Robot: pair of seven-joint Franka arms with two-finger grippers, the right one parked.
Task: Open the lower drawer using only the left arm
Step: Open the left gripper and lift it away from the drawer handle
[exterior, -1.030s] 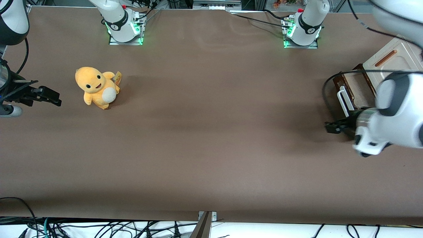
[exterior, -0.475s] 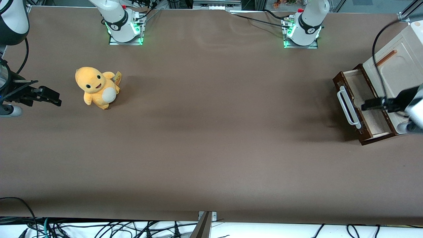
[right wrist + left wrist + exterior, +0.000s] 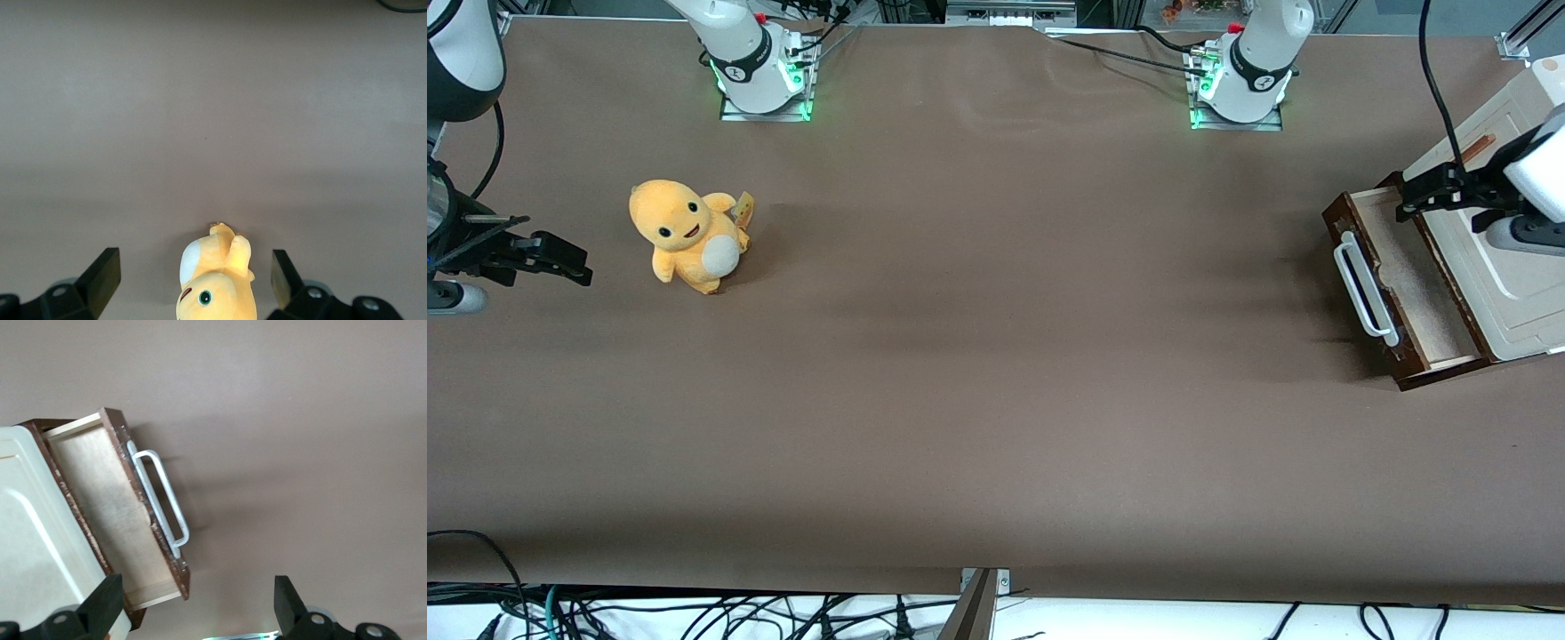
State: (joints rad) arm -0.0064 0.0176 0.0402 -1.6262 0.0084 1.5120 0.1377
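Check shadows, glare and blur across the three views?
Front view: even light, green glow at both arm bases, soft shadow on the table beside the open drawer; open gripper above its far end, sharp. Left wrist view: handle casts a faint shadow, fingers soft. Right wrist view: plush sharp, no glare.

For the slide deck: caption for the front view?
Lower drawer pulled open, left arm's open claw raised above its rear edge, clear of the handle.
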